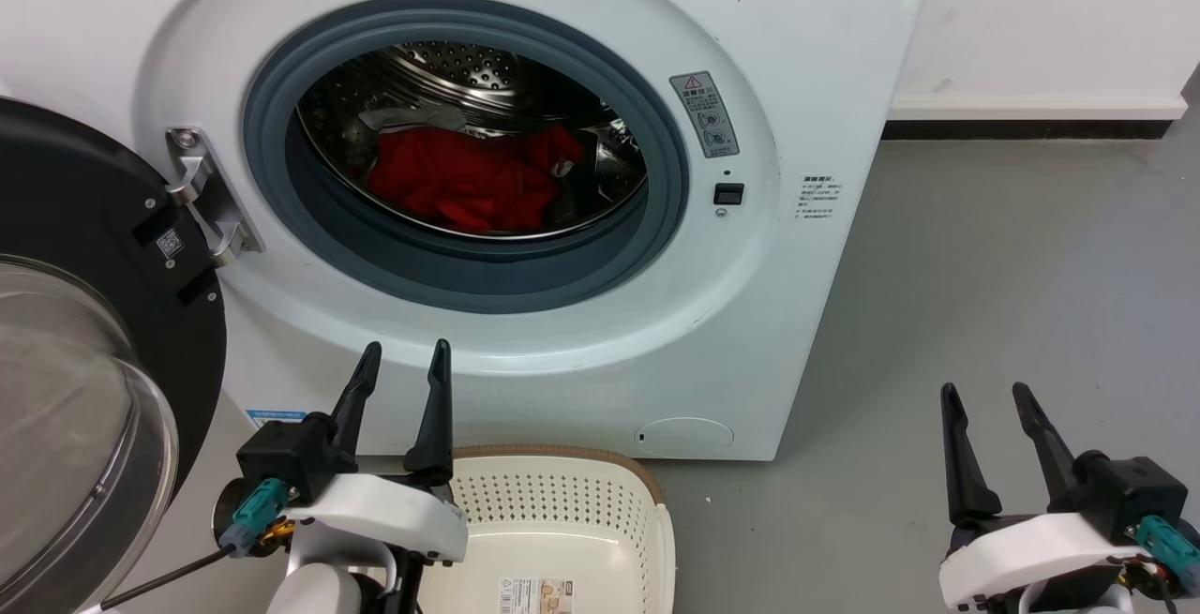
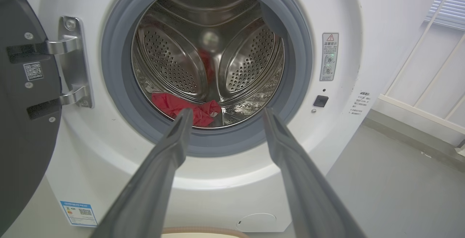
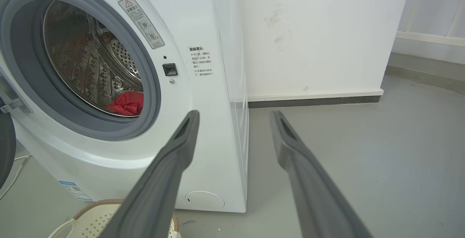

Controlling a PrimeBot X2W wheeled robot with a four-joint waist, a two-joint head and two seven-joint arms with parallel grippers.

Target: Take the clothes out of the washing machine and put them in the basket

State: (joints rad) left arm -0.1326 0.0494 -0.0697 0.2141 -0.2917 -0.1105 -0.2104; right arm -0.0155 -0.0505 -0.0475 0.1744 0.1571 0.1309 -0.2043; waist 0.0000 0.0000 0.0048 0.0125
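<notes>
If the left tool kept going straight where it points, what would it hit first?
It aims through the washing machine's open hole, just above the grey rim. The left tool would likely meet the red clothes or the steel drum beside them first; depth is unclear.

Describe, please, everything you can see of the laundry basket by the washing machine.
The basket is cream plastic with rounded corners, a brown woven-look rim and perforated walls. It stands upright on the floor just before the washing machine, below its porthole. The inside in view is empty; a label shows on its base.
</notes>
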